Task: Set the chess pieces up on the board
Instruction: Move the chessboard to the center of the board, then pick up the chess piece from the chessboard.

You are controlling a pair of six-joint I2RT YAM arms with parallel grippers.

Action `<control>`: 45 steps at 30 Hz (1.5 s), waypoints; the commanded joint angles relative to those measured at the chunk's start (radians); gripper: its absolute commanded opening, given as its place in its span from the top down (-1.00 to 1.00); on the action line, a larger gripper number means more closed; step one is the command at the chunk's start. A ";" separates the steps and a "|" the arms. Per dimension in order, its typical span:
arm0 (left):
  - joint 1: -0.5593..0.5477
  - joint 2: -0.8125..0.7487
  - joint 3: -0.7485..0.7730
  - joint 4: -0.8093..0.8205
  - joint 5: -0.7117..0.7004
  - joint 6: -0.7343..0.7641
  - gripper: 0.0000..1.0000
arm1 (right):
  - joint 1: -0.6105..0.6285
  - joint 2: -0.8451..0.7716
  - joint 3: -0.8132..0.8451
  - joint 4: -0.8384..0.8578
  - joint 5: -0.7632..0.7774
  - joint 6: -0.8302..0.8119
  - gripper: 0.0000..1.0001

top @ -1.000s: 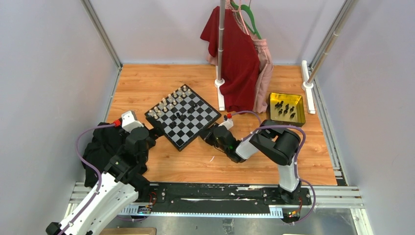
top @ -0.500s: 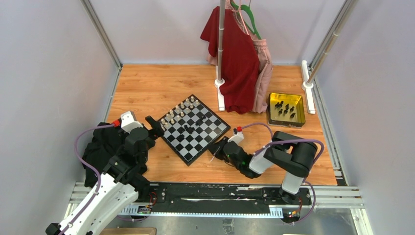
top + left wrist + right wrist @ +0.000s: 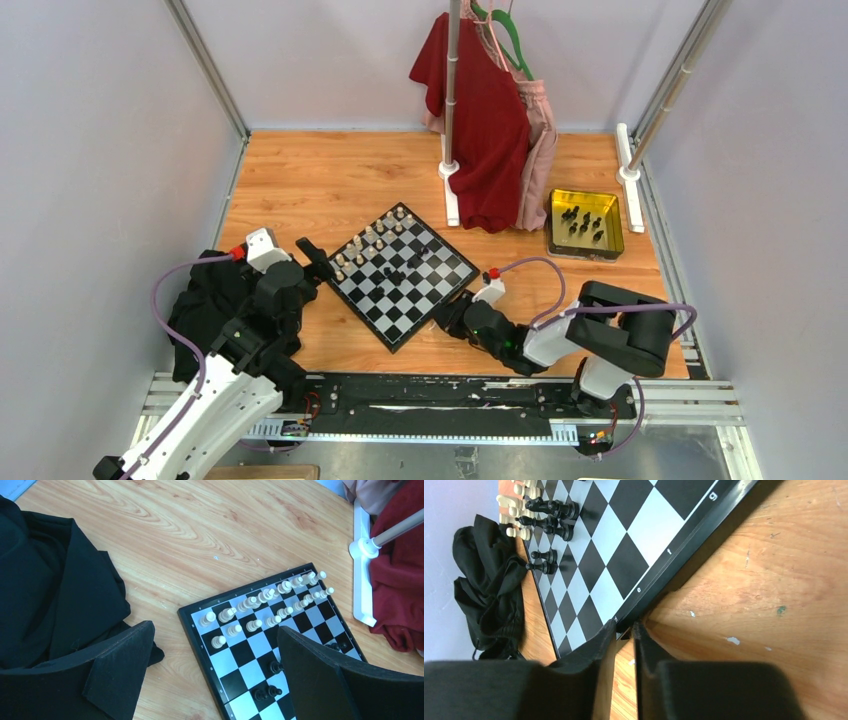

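The board (image 3: pixel 410 310) lies as a diamond on the wooden table. Cream chess pieces (image 3: pixel 365 243) stand in two rows along its far-left edge, and a few black chess pieces (image 3: pixel 395 272) stand near its middle. More black pieces (image 3: pixel 582 222) lie in a yellow tray. My right gripper (image 3: pixel 447 312) is low at the board's near-right edge. In the right wrist view it (image 3: pixel 625 626) is shut on the board's black rim (image 3: pixel 659 577). My left gripper (image 3: pixel 318 270) is open and empty. In the left wrist view it (image 3: pixel 214 630) hangs over the board's left corner (image 3: pixel 243 652), above the cream pieces (image 3: pixel 255 601).
A black cloth (image 3: pixel 205 305) lies left of the board, under my left arm. A stand pole (image 3: pixel 452 90) with a red garment (image 3: pixel 490 130) rises behind the board. The yellow tray (image 3: pixel 612 245) sits at the far right.
My right gripper has drawn back towards its base, dragging the board right and nearer by its rim. The pieces have stayed upright. The left arm has not moved.
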 commanded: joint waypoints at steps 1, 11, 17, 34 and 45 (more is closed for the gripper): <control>-0.006 -0.004 0.008 0.008 -0.043 -0.018 -1.00 | 0.034 -0.039 0.027 -0.198 0.025 -0.132 0.47; -0.006 0.001 0.004 0.019 -0.042 -0.012 -1.00 | 0.064 -0.305 0.155 -0.699 0.097 -0.332 0.09; -0.007 0.006 0.004 0.036 -0.034 -0.002 -1.00 | 0.063 -0.409 0.330 -1.027 0.154 -0.570 0.10; -0.007 0.081 -0.015 0.118 0.017 -0.018 -1.00 | -0.226 0.061 0.835 -1.135 -0.063 -1.048 0.30; -0.007 0.101 -0.026 0.152 0.027 -0.015 -1.00 | -0.272 0.213 0.957 -1.134 -0.163 -1.072 0.29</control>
